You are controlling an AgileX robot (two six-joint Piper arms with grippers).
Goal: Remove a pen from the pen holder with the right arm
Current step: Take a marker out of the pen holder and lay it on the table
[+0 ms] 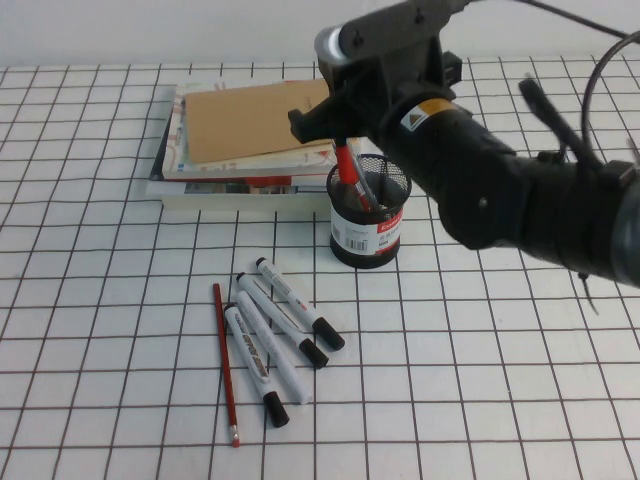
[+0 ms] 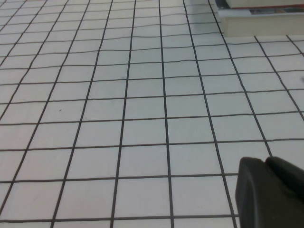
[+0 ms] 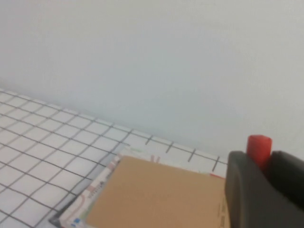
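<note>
A black mesh pen holder [image 1: 368, 222] stands upright on the gridded table, right of a stack of books. A red pen [image 1: 348, 165] leans out of it, its lower end still inside the mesh. My right gripper [image 1: 337, 128] hangs just above the holder and is shut on the pen's upper part. In the right wrist view the pen's red top [image 3: 259, 146] pokes up between the dark fingers [image 3: 240, 178] of the right gripper [image 3: 260, 160]. My left gripper [image 2: 267, 162] shows only in the left wrist view, low over bare table, its fingers together and empty.
A stack of books topped by a brown notebook [image 1: 250, 125] lies behind and left of the holder. Several white markers [image 1: 285, 325] and a red pencil [image 1: 226, 365] lie on the table in front of it. The right arm's black cables [image 1: 590, 90] loop at the right.
</note>
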